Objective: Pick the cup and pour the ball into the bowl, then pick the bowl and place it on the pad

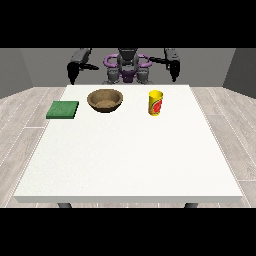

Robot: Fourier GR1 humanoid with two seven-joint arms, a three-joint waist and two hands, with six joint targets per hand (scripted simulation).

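A yellow cup (156, 102) with a red mark stands upright on the white table (130, 160), right of centre near the far edge. Its inside is hidden, so no ball shows. A brown wooden bowl (105, 100) sits to its left. Further left, a flat green pad (63, 109) lies at the table's left edge. The hand at the view's left (72, 76) hangs down beyond the table's far left corner, well away from the pad. The hand at the view's right (174, 73) hangs beyond the far edge, behind and right of the cup. Neither hand touches anything.
The robot's torso (128, 67) stands behind the far edge of the table. A grey wooden floor (30, 110) surrounds the table. The near half of the table carries no objects.
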